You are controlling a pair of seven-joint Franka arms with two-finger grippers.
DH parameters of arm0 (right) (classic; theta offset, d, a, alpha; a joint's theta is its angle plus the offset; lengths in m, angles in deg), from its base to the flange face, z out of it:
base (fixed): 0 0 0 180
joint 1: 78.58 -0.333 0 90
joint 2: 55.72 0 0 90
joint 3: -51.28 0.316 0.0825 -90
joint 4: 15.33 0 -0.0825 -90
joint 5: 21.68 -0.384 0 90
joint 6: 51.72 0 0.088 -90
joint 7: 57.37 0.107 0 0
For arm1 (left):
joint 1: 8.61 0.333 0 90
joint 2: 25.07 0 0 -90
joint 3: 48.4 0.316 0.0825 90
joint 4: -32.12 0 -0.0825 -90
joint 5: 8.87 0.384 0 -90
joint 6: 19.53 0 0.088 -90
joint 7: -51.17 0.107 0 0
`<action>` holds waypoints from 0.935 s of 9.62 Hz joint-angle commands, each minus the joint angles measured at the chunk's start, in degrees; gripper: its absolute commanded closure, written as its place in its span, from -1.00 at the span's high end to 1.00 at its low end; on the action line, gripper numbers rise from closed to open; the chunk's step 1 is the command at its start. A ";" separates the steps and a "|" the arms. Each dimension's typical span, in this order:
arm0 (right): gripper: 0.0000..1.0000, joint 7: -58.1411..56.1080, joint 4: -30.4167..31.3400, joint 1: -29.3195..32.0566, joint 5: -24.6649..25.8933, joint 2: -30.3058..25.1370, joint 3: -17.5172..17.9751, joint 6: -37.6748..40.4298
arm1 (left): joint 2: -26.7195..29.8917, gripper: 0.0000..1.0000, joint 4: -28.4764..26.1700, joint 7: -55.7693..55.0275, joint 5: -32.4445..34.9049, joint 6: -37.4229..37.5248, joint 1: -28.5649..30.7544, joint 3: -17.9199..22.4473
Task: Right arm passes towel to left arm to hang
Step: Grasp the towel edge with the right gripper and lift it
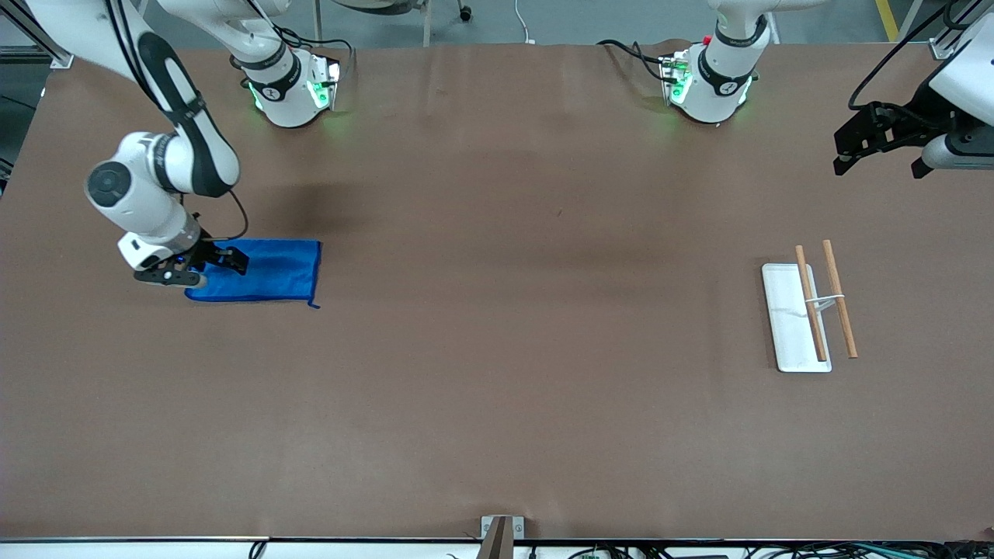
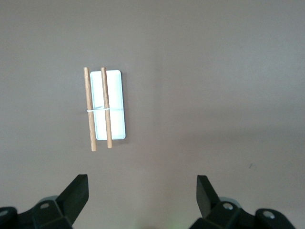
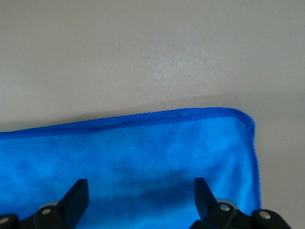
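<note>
**Right gripper low over the blue towel, left arm waits**

The towel [image 1: 268, 272] lies flat on the brown table [image 1: 497, 388], at the right arm's end. It is bright blue with a darker stitched edge. A small blue loop sticks out from the corner that is nearer to the front camera.

The right arm [image 1: 167, 167] bends down from its green-lit base. The right gripper [image 1: 203, 264] is low over the end of the towel that points away from the middle of the table. Its two black fingers [image 3: 76, 195] are spread wide apart. In the right wrist view the blue cloth [image 3: 143, 162] fills the space between them, and one rounded corner of the towel shows. The fingers do not pinch the cloth. Nothing is held.

The left arm [image 1: 967, 85] waits up in the air at its own end of the table. The left gripper [image 1: 874, 151] is spread wide too and holds nothing. In the left wrist view its fingers [image 2: 78, 191] show with bare table between them.

A small rack [image 1: 811, 310] stands near the left arm's end of the table, well apart from the towel. It has a white flat base [image 1: 784, 326] and two brown wooden bars [image 1: 840, 299]. The bars lie side by side, joined by a thin white piece. The left wrist view shows the rack [image 2: 106, 107] too.
</note>
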 commanded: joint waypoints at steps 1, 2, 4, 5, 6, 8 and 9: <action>0.85 -0.65 0.27 -0.26 0.47 1.35 0.00 -1.56 | -2.49 1.00 1.23 0.78 0.53 0.68 0.15 -0.18; 0.73 -0.65 0.27 -0.34 0.47 1.70 0.00 -1.57 | -2.58 1.00 1.23 0.78 0.44 0.68 0.06 -0.18; -0.26 -0.57 0.27 -0.35 0.47 1.97 0.08 -1.48 | -2.58 1.00 1.23 0.87 0.35 0.68 0.06 -0.27; -0.75 -0.13 0.18 -0.26 0.38 2.05 0.08 -1.56 | -2.58 1.00 1.23 0.87 0.26 0.68 -0.03 -0.27; -1.00 0.05 0.09 -0.17 0.38 2.05 0.17 -1.48 | -2.58 1.00 1.23 0.87 0.26 0.68 0.06 -0.18; -1.00 3.81 -0.26 -0.34 0.12 1.71 1.22 -0.78 | -2.58 1.00 1.23 0.87 0.26 0.68 0.15 -0.18; -1.00 6.35 -1.04 -0.26 0.12 -1.43 3.31 4.79 | -2.58 1.00 1.23 0.87 0.26 0.68 0.06 -0.27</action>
